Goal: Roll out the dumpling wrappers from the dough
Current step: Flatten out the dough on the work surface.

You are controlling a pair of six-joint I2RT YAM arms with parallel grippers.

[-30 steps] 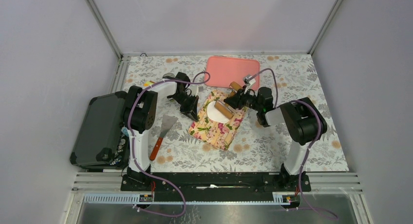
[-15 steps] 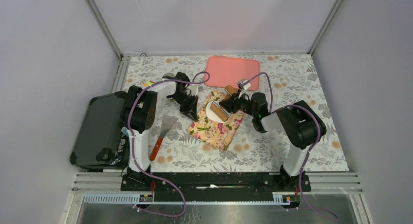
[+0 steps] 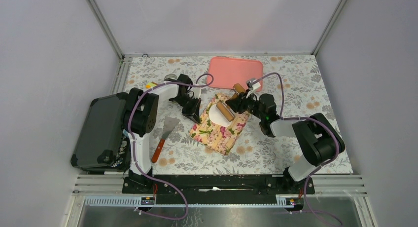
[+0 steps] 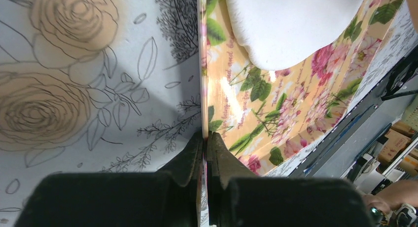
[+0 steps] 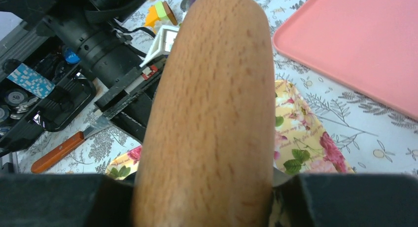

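Observation:
The dough (image 3: 214,114) is a flat white sheet on a floral mat (image 3: 217,131). It also shows in the left wrist view (image 4: 291,24) on the mat (image 4: 276,103). My left gripper (image 3: 196,116) is shut on the mat's left edge, its fingers pinching the thin edge (image 4: 204,135). My right gripper (image 3: 235,102) is shut around the middle of a brown wooden rolling pin (image 3: 225,111), which is held up over the dough's right part. In the right wrist view the pin (image 5: 212,103) fills the middle between the gripper's (image 5: 207,187) fingers. No cut round wrappers are in view.
A pink tray (image 3: 234,71) lies behind the mat and also shows in the right wrist view (image 5: 360,44). A spatula with a wooden handle (image 3: 164,134) lies left of the mat. A black case (image 3: 98,131) stands at the left edge.
The right gripper rolled the pin left across the dough, then back to the right. The right arm's elbow swung right and nearer. The left gripper kept its hold on the mat edge.

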